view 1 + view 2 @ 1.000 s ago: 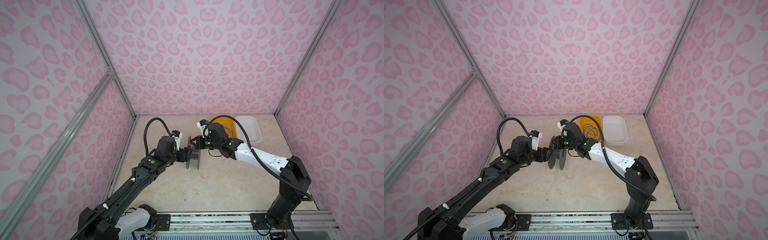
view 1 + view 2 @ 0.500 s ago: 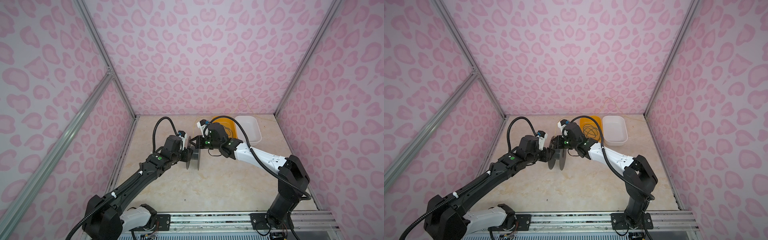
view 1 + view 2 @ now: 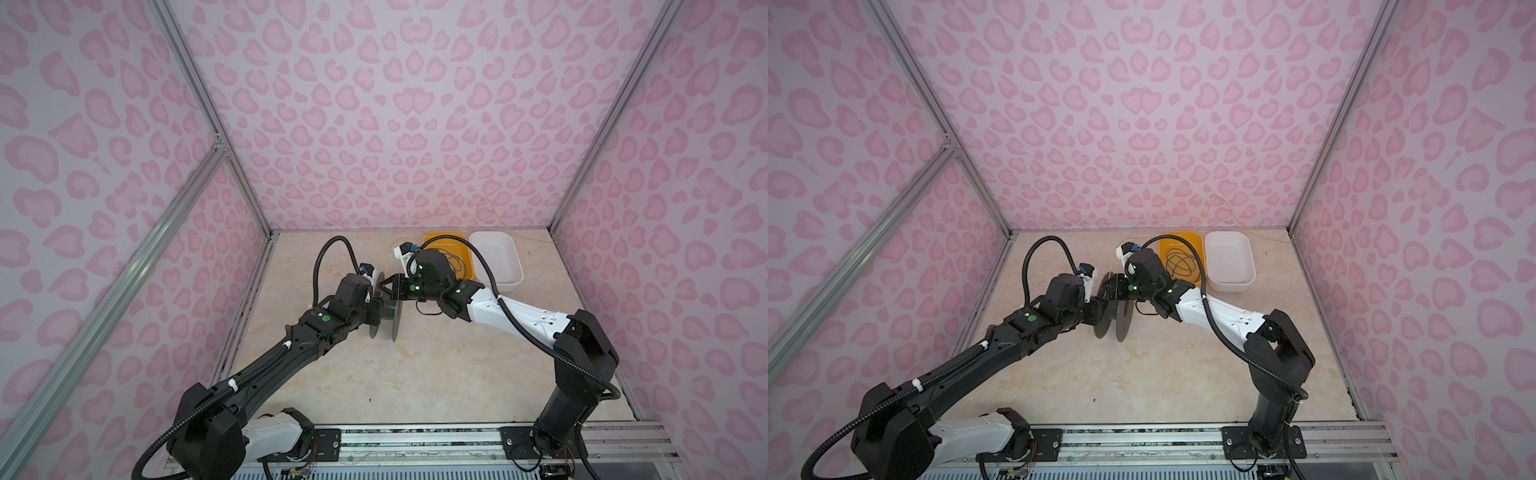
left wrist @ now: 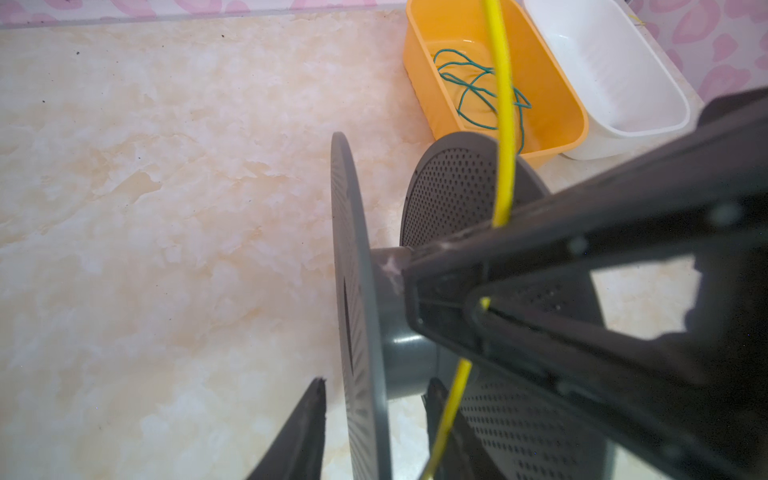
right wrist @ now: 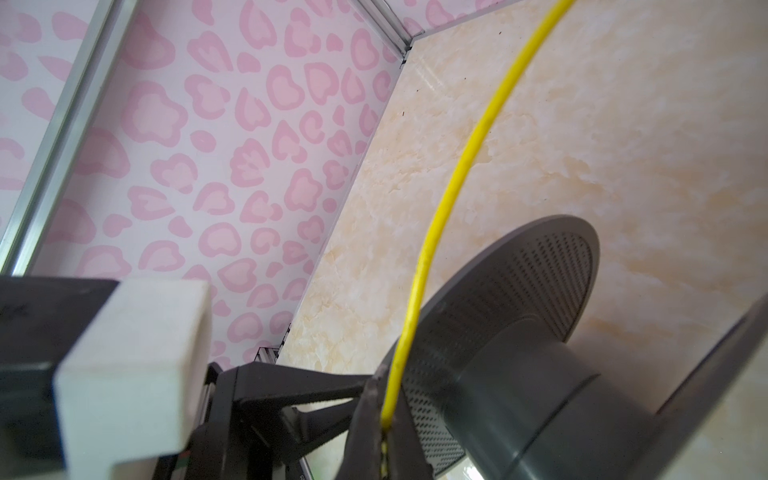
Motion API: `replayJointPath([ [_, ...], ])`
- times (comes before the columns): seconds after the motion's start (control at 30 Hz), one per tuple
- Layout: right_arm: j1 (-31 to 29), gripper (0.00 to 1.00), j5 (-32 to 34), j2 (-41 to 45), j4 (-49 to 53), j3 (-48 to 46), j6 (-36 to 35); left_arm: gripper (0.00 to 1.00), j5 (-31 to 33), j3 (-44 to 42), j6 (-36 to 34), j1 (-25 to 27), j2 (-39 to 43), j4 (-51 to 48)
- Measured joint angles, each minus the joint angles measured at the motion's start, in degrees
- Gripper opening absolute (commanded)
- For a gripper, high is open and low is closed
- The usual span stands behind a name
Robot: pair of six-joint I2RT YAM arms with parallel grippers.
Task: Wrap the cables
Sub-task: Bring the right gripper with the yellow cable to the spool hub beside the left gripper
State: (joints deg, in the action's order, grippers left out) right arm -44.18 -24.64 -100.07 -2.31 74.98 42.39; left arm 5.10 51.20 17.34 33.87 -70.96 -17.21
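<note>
A grey spool (image 3: pixel 393 320) (image 3: pixel 1122 320) stands on edge mid-table. My left gripper (image 3: pixel 375 312) (image 4: pixel 376 384) is open, and its two fingers straddle one flange of the spool (image 4: pixel 353 257) with a gap on each side. My right gripper (image 3: pixel 1103 286) (image 5: pixel 384 399) is shut on the yellow cable (image 5: pixel 465 166) (image 4: pixel 503 124), just above the spool hub (image 5: pixel 519 395). That cable runs back over the bins to the rear wall (image 3: pixel 1219 201). The dark green cable (image 4: pixel 478 83) (image 3: pixel 1179 264) lies looped in the orange bin (image 3: pixel 1183 237).
An orange bin (image 3: pixel 444 237) and a white bin (image 3: pixel 503 283) (image 3: pixel 1230 286) stand side by side at the back right. Pink patterned walls close in the table on three sides. The arm bases sit on a rail at the front edge.
My left arm has come forward and its jaws have narrowed around the spool's flange. My right gripper and the yellow cable have stayed in place.
</note>
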Motion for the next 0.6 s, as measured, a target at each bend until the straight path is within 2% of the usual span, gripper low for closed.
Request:
replayJointPath([
  [0.6, -0.2, 0.00, -0.4, -0.2, -1.7, -0.3, 0.2, 0.04, 0.7, -1.0, -2.5, 1.0, -1.2, 1.8],
])
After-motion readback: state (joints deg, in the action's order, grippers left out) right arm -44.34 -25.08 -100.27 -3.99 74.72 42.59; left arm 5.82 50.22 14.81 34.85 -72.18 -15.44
